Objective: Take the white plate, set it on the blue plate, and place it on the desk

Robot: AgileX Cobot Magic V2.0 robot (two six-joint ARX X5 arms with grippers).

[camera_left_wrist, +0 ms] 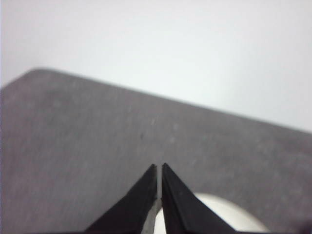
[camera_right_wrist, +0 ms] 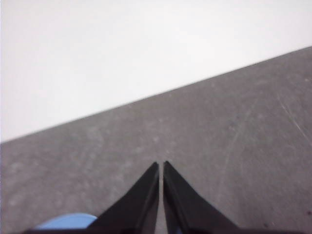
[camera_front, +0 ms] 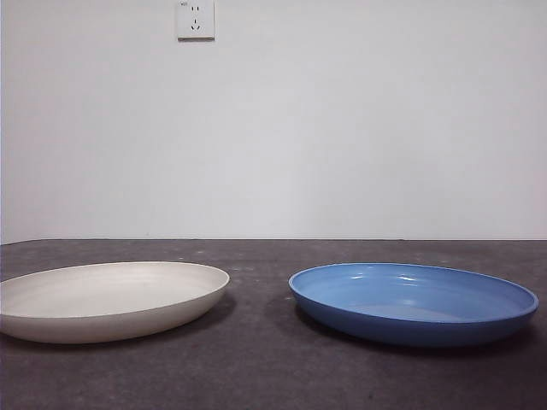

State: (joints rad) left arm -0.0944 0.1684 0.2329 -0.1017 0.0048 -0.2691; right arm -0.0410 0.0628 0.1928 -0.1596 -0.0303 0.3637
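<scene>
White plate (camera_front: 107, 299) and blue plate (camera_front: 414, 301) sit apart on the dark counter (camera_front: 273, 376), not yet stacked. Left gripper (camera_left_wrist: 159, 168) and right gripper (camera_right_wrist: 161, 165) hover with jaws clenched, empty. Every step appears left to do.

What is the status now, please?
Left pincer shut, right pincer shut, both empty. White plate beside blue plate, apart, on desk. Nothing blocking.

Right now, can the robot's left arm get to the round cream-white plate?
Probably yes. The left gripper, jaws shut, hangs above the round cream-white plate, which peeks out beneath it in its wrist view. Nothing lies on the plate, and the glossy blue plate sits apart from it on the dark grey desk.
</scene>
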